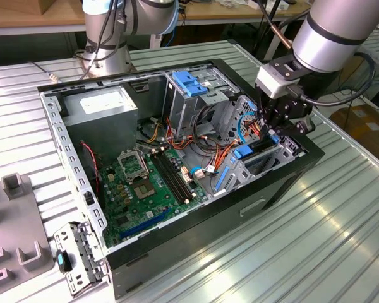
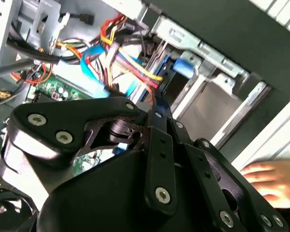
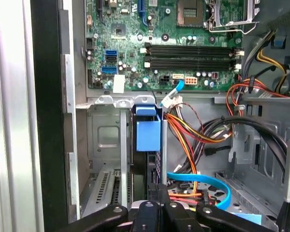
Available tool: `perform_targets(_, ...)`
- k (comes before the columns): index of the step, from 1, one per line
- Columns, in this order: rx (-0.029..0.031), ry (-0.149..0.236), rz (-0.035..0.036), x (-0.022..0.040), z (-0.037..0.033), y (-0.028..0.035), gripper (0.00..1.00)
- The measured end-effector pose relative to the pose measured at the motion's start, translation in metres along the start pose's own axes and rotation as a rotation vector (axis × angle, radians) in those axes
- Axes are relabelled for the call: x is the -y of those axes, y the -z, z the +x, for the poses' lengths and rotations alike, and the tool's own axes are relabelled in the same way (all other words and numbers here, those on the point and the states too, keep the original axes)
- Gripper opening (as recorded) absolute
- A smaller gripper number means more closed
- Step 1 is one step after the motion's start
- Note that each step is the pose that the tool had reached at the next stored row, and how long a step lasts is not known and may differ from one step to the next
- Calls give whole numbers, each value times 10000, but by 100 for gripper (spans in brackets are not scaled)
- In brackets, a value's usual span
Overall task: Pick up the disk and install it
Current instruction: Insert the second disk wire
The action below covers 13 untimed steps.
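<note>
1. Disk [image 3: 148, 145] — a flat drive framed by bright blue plastic rails — stands on edge in the grey metal drive cage [image 3: 106, 140] of the open black computer case [image 1: 265, 189]; in the first wrist view its blue end tab and a dark narrow edge show.
2. Black claw [image 3: 157, 200] sits right over the disk's near edge, at the cage in the exterior view [image 1: 275, 132].
3. The claw is shut, but whether it pinches a thin edge of the disk — I cannot tell; its tips are hidden.
4. Green motherboard [image 1: 145, 186] lies beside the cage, and orange and red cables [image 3: 193, 130] hide the space next to the disk.
5. Ribbed metal desk [image 1: 316, 240] carries the case.
</note>
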<state>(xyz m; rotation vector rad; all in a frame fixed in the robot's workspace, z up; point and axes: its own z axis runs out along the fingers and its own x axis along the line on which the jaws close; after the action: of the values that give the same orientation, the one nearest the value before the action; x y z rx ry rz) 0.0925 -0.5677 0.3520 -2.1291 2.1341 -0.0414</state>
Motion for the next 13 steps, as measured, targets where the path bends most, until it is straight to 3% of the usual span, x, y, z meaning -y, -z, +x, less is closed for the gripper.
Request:
perform_targets(1,2,-6,-79,-1,0,2,11)
perform_targets(3,19,-26,-321,4,-2,29,11)
perform_targets(4,26,-31,-381,6,-3,44,11)
perform_targets(6,38,-37,-429,9,-7,87,11)
perform_targets(9,57,-39,-454,27,-18,243,11)
perform_targets(13,77,-44,-487,42,-42,377,11)
